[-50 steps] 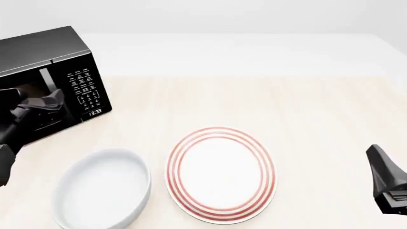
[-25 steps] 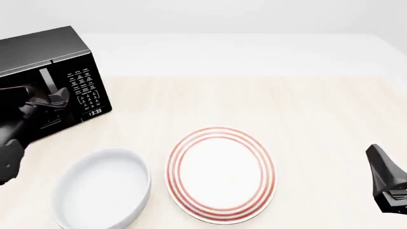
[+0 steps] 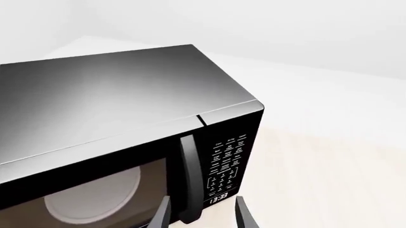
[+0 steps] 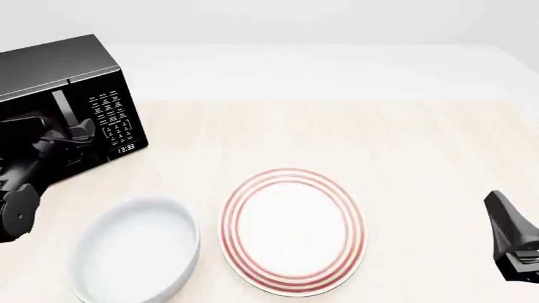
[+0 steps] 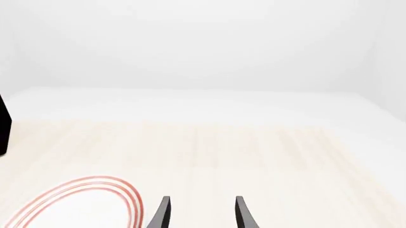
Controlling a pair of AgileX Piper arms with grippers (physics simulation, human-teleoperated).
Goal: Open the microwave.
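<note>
On the microwave (image 3: 127,123) clock: "13:33"; left gripper (image 3: 199,216) spread astride its handle (image 3: 188,175).

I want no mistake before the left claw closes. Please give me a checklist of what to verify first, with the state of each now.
1. Door shut: the microwave door sits flush with the keypad panel. Ok.
2. Handle between the fingers: in the left wrist view the handle stands between the two fingers of the left claw. Ok.
3. Claw open enough: its fingers stand apart on both sides of the bar. Ok.
4. Fingers deep enough past the bar: cannot tell.
5. Swing path: the white bowl lies on the table in front of the door; whether it clears, cannot tell.
6. Right claw away: it is open over the bare table, beside the red-ringed plate. Ok.
</note>
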